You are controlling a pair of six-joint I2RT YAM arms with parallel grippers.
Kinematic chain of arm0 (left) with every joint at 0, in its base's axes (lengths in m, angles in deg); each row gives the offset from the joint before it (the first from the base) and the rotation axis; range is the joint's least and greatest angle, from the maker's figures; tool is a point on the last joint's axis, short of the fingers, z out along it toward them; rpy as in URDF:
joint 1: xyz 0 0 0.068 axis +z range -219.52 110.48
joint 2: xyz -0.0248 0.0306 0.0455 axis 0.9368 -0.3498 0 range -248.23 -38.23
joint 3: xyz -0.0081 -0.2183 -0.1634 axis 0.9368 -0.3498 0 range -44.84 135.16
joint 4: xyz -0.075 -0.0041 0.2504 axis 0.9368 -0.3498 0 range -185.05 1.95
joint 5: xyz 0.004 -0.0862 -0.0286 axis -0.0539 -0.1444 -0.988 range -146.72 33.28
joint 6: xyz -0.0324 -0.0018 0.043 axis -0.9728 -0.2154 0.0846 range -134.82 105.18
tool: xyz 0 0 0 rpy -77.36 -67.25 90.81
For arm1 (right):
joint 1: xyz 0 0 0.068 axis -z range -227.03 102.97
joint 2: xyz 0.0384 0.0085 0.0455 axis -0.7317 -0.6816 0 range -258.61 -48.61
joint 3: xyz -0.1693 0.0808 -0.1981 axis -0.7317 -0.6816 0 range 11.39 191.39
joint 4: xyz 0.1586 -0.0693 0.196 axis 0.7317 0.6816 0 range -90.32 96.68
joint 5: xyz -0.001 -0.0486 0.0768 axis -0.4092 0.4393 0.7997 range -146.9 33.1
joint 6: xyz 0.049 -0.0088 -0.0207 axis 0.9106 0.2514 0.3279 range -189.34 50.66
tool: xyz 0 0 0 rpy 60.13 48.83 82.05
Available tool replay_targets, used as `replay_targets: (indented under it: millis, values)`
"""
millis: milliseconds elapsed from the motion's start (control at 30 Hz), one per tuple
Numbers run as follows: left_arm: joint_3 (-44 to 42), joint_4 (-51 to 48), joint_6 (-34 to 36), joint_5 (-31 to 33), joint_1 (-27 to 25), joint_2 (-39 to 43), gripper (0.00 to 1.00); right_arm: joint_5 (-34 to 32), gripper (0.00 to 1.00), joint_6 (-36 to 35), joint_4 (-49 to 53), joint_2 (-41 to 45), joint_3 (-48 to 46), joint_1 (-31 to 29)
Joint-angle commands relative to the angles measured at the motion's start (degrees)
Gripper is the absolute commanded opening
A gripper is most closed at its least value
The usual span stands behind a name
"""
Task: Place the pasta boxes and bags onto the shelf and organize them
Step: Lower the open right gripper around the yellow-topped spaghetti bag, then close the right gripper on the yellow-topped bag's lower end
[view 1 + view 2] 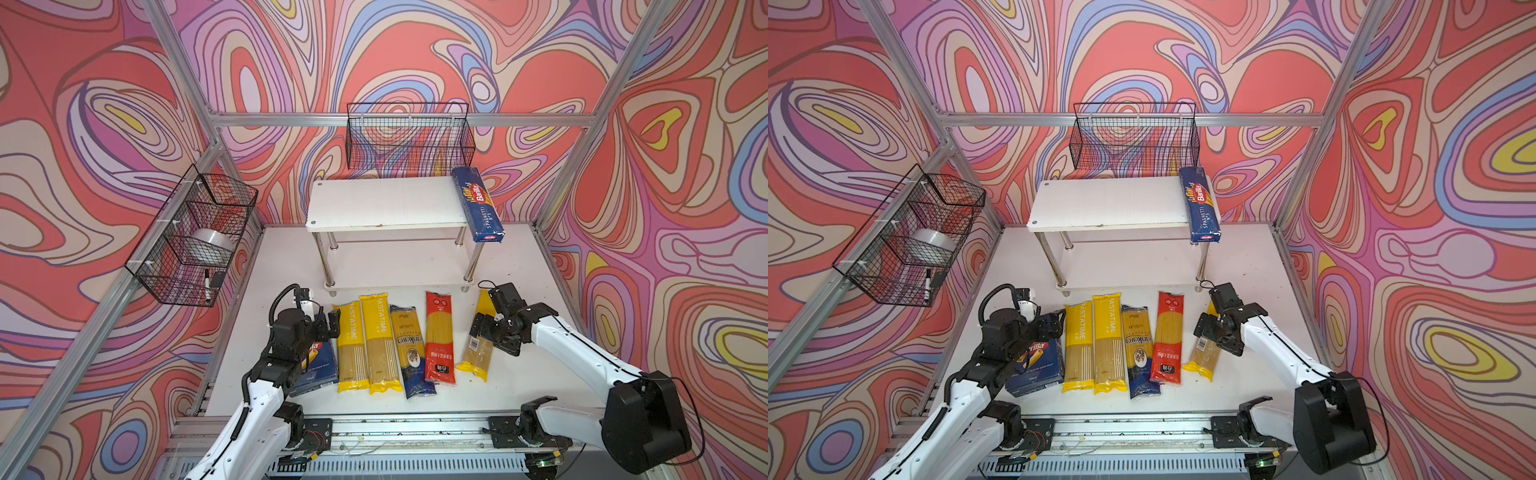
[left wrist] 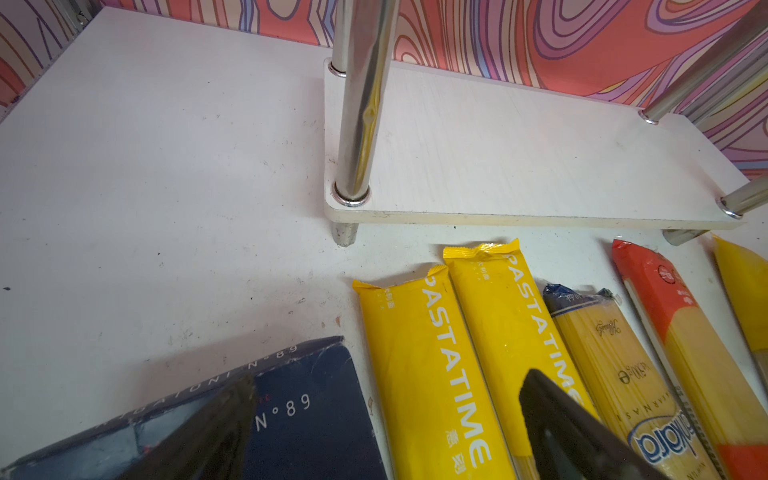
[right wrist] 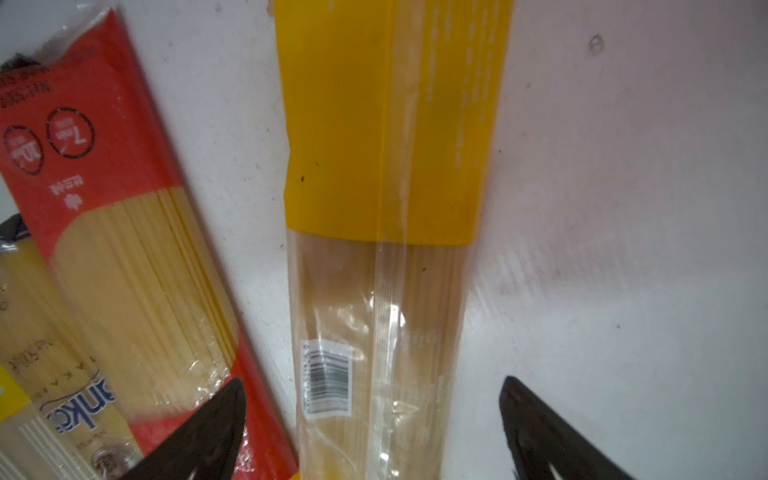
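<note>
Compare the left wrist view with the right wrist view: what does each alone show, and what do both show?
Only left wrist: the white shelf board with chrome legs and the dark blue cardboard box marked N°89. Only right wrist: the white barcode label on a yellow-ended clear bag. Both: the red-ended clear spaghetti bag and the gold-and-navy bag.

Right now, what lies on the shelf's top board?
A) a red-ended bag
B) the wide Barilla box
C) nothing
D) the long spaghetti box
D: the spaghetti box lies at the right end of the top board, overhanging its front edge.
</note>
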Motion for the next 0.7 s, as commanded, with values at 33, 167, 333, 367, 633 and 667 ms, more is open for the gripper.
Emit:
replay_targets:
  millis: [33,167,333,367,633,667]
  values:
    - [-0.17,-0.05,0.61,-1.01,-0.02,0.45,1.0,-3.34,0.98,0.68,-3.47,-2.26,-2.41,-0.35]
    - [-0.21,-0.05,0.61,-1.06,-0.07,0.45,1.0,-3.7,0.98,0.34,-5.59,-4.08,-3.39,-0.37]
    - [-0.26,0.05,0.79,-1.48,-0.04,0.5,1.0,-2.59,0.98,0.0,-8.12,-4.26,-4.19,-0.57]
    - [-0.32,0.0,0.84,-1.48,-0.07,0.45,1.0,-3.18,0.98,-0.24,-7.9,-4.24,-4.1,-0.7]
    - [-0.3,0.0,0.79,-1.46,-0.05,0.45,1.0,-5.39,0.98,-1.54,-5.91,-7.23,-3.13,-1.29]
    - [-0.26,0.01,0.86,-1.44,-0.08,0.45,1.0,-5.93,0.98,-1.35,-6.01,-7.54,-3.14,-1.53]
